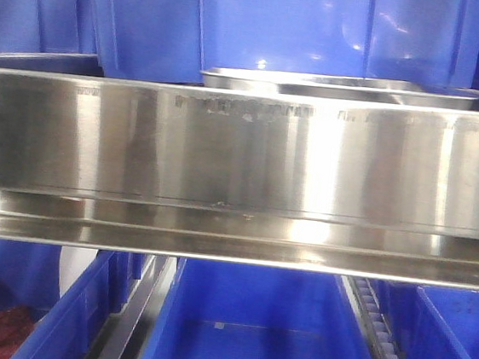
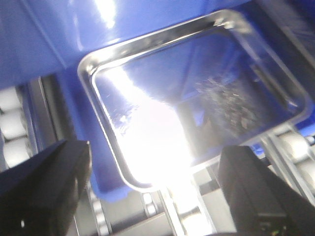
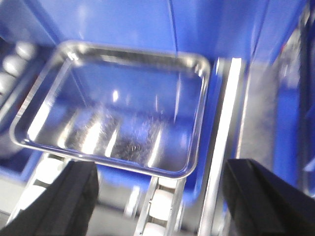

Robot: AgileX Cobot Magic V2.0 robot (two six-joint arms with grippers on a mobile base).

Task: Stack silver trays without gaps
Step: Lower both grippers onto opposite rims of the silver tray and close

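Front blocked by steel rail [image 1: 242, 154]; blue bins [image 1: 282, 21] close behind silver tray [image 1: 339, 89]; tray top unobstructed.

Harsh glare, blurred silver tray [image 2: 197, 98]

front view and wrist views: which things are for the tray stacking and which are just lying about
For the job: silver tray, left tool, right tool, both open.
Just lying about: blue bins, steel rail, rollers.
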